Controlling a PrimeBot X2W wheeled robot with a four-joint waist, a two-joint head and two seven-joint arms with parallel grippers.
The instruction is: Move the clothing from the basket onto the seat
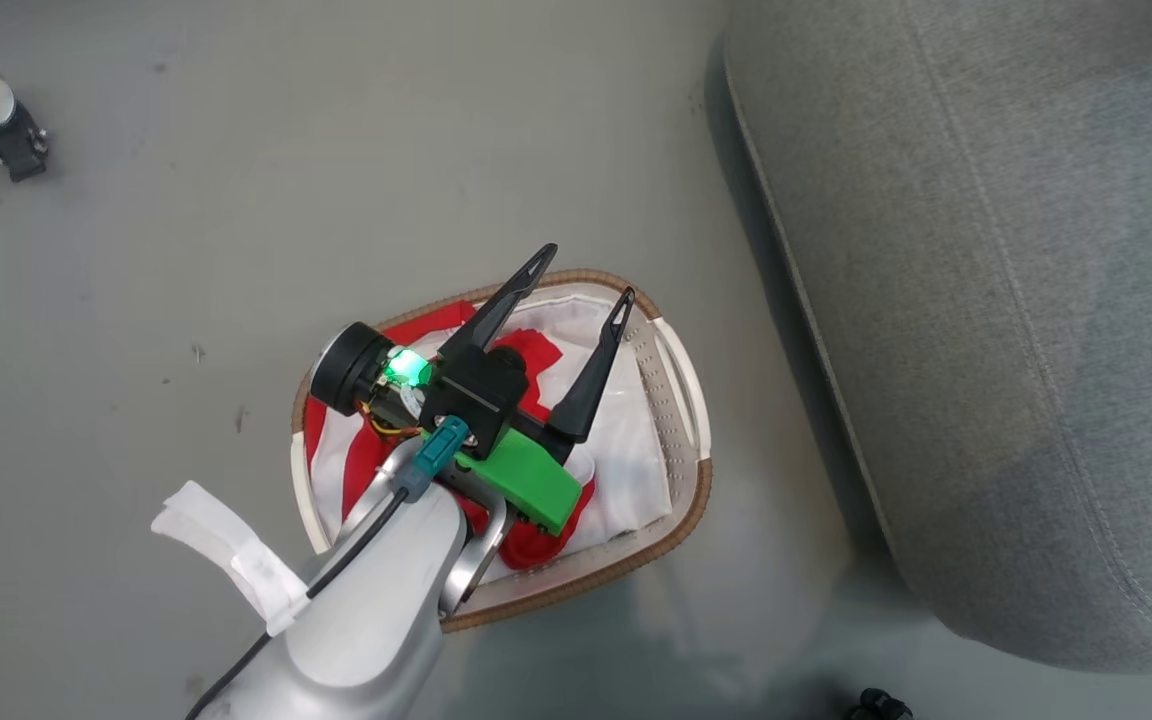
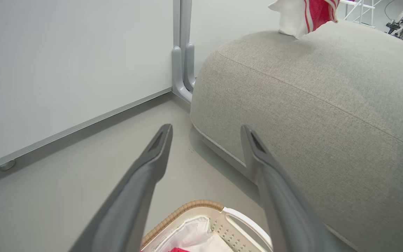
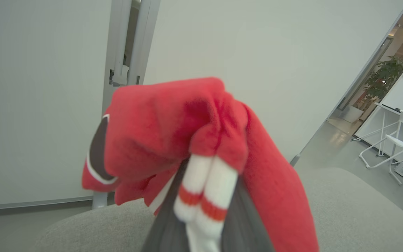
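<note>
Red clothing (image 1: pixel 536 352) is lying bunched in the basket (image 1: pixel 684 402), directly under the left gripper (image 1: pixel 586 272), whose fingers are standing spread wide with nothing between them. Its tips are hanging over the basket's far rim and pointing toward the seat (image 1: pixel 986 300), which is sitting just beyond and to the right of them. A narrow strip of bare floor (image 1: pixel 786 560) is running between the basket's rim and the seat's rounded edge. To the left of that gripper the floor is lying open up to the wall (image 2: pixel 65 70). On the seat's top, well beyond the left fingertips, a red and white garment (image 2: pixel 313 14) is hanging with its white corner touching the fabric. The right gripper (image 3: pixel 204 210) is pinching that garment, its fingers pressed together on a striped cuff. Red cloth is draping over the tips, and the seat is lying just below them.
</note>
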